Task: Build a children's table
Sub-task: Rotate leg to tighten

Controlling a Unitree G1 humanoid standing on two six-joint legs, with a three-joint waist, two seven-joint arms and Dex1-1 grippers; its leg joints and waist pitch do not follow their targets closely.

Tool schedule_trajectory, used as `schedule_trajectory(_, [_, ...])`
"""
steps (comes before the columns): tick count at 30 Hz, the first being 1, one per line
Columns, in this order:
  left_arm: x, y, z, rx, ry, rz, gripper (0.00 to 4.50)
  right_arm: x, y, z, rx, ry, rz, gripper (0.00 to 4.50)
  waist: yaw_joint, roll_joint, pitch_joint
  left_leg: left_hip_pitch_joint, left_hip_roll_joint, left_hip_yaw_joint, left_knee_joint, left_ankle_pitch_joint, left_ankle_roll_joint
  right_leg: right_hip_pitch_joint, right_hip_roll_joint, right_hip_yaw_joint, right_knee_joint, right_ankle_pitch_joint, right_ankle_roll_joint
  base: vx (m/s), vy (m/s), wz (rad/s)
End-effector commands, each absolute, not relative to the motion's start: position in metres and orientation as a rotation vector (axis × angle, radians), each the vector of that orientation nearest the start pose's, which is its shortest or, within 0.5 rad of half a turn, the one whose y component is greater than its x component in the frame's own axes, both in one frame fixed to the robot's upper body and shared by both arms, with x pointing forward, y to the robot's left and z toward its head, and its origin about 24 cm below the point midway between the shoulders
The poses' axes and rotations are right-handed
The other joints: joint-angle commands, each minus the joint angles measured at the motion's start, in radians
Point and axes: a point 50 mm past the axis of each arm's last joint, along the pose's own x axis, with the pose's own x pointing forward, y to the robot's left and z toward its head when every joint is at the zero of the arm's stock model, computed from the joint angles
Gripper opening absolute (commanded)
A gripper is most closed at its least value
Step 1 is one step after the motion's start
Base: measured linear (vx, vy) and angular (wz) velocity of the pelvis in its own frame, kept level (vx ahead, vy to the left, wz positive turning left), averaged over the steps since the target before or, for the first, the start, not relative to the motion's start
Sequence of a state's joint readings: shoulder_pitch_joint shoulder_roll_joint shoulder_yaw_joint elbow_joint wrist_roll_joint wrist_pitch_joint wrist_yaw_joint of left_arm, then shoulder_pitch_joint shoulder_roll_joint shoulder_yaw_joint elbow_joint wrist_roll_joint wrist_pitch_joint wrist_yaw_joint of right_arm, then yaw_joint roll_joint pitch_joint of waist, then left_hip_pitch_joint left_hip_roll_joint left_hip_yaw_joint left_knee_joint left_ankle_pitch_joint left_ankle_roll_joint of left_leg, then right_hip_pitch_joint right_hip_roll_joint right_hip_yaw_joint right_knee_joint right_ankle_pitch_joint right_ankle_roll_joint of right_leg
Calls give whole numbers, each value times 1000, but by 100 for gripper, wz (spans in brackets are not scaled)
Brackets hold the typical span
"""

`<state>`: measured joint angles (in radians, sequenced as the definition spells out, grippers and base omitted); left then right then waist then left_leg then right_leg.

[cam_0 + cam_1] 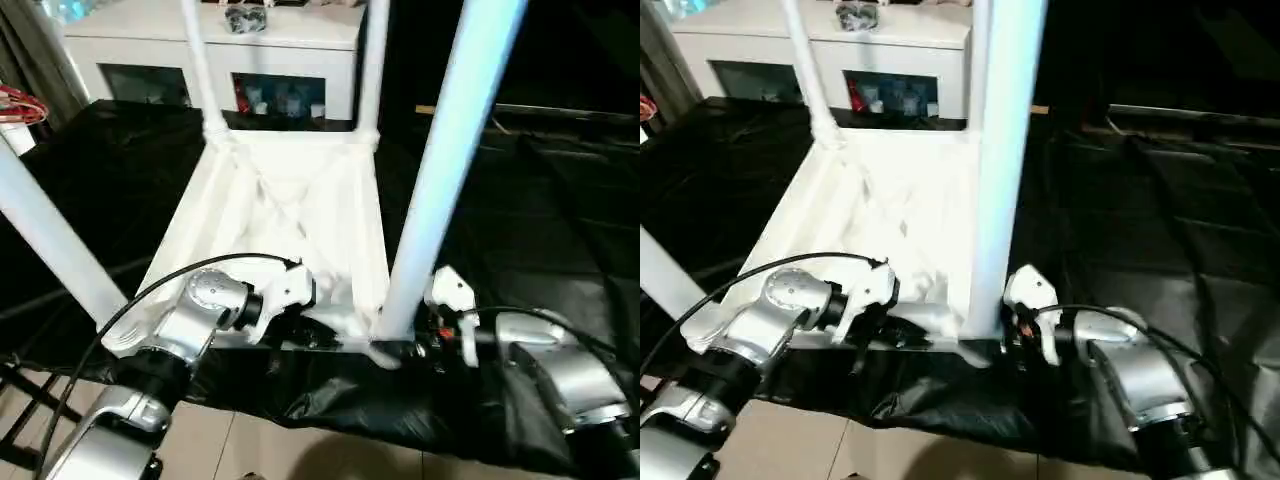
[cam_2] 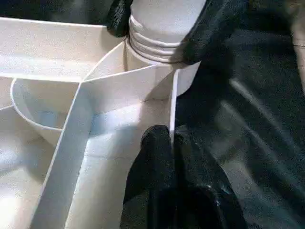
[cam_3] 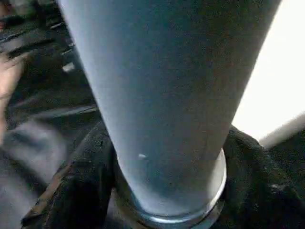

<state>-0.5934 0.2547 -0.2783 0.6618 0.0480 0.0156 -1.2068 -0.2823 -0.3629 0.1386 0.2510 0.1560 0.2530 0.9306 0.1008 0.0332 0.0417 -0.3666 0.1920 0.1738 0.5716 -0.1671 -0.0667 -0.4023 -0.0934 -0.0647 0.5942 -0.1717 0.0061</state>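
The children's table (image 1: 290,200) lies upside down on the black-covered worktop (image 1: 560,210), all four legs pointing up, and the action is at the near right leg (image 1: 450,160). This is hollow white plastic, so I'd judge it light and stiff but slick; the sensible place to hold is low on the leg, just above its socket, where the ribbed collar meets the corner. The right tool (image 2: 157,24) is there, its black fingers straddling the leg's base from both sides; whether they press on it I can't tell. The left tool (image 2: 174,162) has its fingers pressed together on the thin raised rim (image 2: 172,102) beside that corner, steadying the top. Both forearms reach in low and nearly level, wrists turned inward toward each other.
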Motion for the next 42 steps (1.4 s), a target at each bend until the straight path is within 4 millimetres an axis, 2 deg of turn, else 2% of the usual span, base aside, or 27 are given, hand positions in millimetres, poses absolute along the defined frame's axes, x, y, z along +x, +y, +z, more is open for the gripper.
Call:
schedule_trajectory(1, [325,70,58,337,264,-1324,0,294,-129,30,-115,332,881,270,-5,-17,-52,6,28,-10,-73,-326,9,44,-51,33,-91,-416,-157,0,0,0])
schedule_trajectory(2, [325,69,58,337,264,-1315,0,296,-128,30,-111,331,855,270,-9,-16,-52,6,28,-10,-72,-324,3,41,-53,33,-89,-421,-157,0,0,0])
schedule_trajectory(3, [329,61,58,333,261,-1270,0,305,-125,27,-88,329,742,270,-20,-15,-51,5,24,-12,-72,-335,-7,40,-53,31,-92,-448,-150,0,0,0])
schedule_trajectory(5, [332,50,59,326,255,-1215,0,314,-119,24,-83,328,620,270,-32,-15,-53,-1,22,-16,-74,-322,-12,45,-52,27,-94,-455,-130,0,0,0])
schedule_trajectory(6, [332,50,59,325,255,-1210,0,315,-119,24,-81,329,610,270,-36,-15,-52,2,22,-14,-73,-328,-9,41,-50,29,-96,-452,-133,0,0,0])
schedule_trajectory(7, [333,47,59,321,253,-1196,0,317,-117,23,-73,332,575,270,-37,-16,-55,7,21,-11,-68,-319,-1,39,-51,32,-98,-424,-143,0,0,0])
schedule_trajectory(8, [334,43,60,319,248,-1186,0,319,-113,23,-51,330,536,270,-36,-19,-57,5,21,-9,-66,-304,6,41,-50,33,-94,-394,-151,0,0,0])
schedule_trajectory(10, [334,38,60,310,243,-1180,0,321,-108,23,-40,322,497,270,-39,-16,-59,-3,21,-8,-67,-259,22,46,-46,33,-83,-307,-176,0,0,0])
schedule_trajectory(13, [333,33,61,307,233,-1191,0,323,-100,24,-66,298,473,270,-35,-13,-65,-1,20,-5,-60,-206,40,50,-47,35,-74,-207,-204,0,0,0])
schedule_trajectory(15, [330,34,58,324,238,-1226,0,322,-97,25,-30,279,525,270,-36,-5,-64,-2,21,-3,-59,-200,52,51,-45,34,-73,-165,-219,0,0,0])
schedule_trajectory(16, [330,35,57,326,239,-1231,0,321,-98,25,-25,277,533,270,-36,-5,-64,-3,20,-4,-59,-206,55,53,-46,33,-72,-165,-222,0,0,0])
schedule_trajectory(17, [329,36,57,329,240,-1237,0,321,-99,25,-21,274,543,326,-35,-5,-63,-1,21,-4,-60,-223,58,54,-46,32,-74,-191,-224,0,0,0])
schedule_trajectory(18, [329,38,56,332,241,-1244,0,320,-101,25,-21,273,559,326,-35,-2,-62,0,22,-4,-61,-230,59,54,-46,32,-75,-200,-223,0,0,0])
schedule_trajectory(19, [329,39,56,333,242,-1247,0,320,-102,25,-23,273,565,342,-36,-4,-61,0,22,-4,-62,-241,57,54,-45,32,-77,-213,-220,0,0,0])
schedule_trajectory(21, [327,45,57,336,236,-1283,0,317,-110,27,-48,270,605,345,-36,-4,-61,1,23,-5,-63,-249,55,53,-45,32,-78,-225,-219,0,0,0])
schedule_trajectory(23, [324,50,58,336,231,-1326,0,314,-116,29,-91,264,658,380,-32,-7,-61,0,25,-5,-63,-242,59,55,-46,34,-76,-213,-220,0,0,0])
schedule_trajectory(24, [321,54,58,327,230,-1367,0,310,-121,31,-137,251,709,380,-28,-8,-61,4,27,-3,-61,-240,65,53,-46,34,-76,-202,-225,0,0,0])
schedule_trajectory(27, [318,58,58,317,229,-1406,0,307,-126,32,-170,241,753,380,-18,-8,-60,3,28,-2,-61,-243,67,52,-47,35,-74,-207,-227,0,0,0])
schedule_trajectory(28, [315,64,56,331,237,-1442,0,301,-132,32,-194,241,816,380,-17,-14,-59,3,28,-1,-62,-254,66,52,-47,35,-77,-234,-220,0,0,0])
schedule_trajectory(29, [315,65,55,334,238,-1446,0,300,-133,32,-197,242,827,380,-14,-12,-58,4,29,-2,-63,-256,66,52,-48,36,-77,-246,-215,0,0,0])
schedule_trajectory(31, [314,75,53,358,259,-1473,0,289,-140,34,-199,258,952,380,-11,-19,-57,4,30,-1,-63,-263,69,50,-48,37,-79,-275,-203,0,0,0])
schedule_trajectory(32, [314,75,53,358,259,-1473,0,289,-140,34,-199,258,952,380,-7,-17,-57,5,30,-2,-63,-262,71,50,-47,37,-78,-277,-200,0,0,0])
schedule_trajectory(33, [313,78,55,357,260,-1483,0,282,-142,36,-191,270,1025,380,-6,-17,-56,6,33,-1,-64,-264,75,48,-47,38,-78,-279,-202,0,0,0])
schedule_trajectory(34, [312,83,56,355,263,-1502,0,274,-145,36,-193,296,1115,380,-2,-23,-56,4,35,-1,-64,-259,81,51,-47,37,-76,-270,-204,0,0,0])
schedule_trajectory(37, [311,87,56,360,270,-1526,0,267,-148,36,-200,328,1193,380,4,-20,-56,3,36,-1,-63,-252,84,48,-51,38,-75,-274,-205,0,0,0])
schedule_trajectory(40, [309,89,57,355,274,-1552,0,265,-151,37,-193,348,1242,347,8,-20,-55,2,36,-2,-64,-252,74,47,-52,38,-77,-292,-203,0,0,0])
schedule_trajectory(42, [307,90,58,350,277,-1574,0,264,-153,39,-190,353,1259,344,9,-19,-57,1,36,-2,-64,-244,73,48,-51,38,-74,-279,-205,0,0,0])
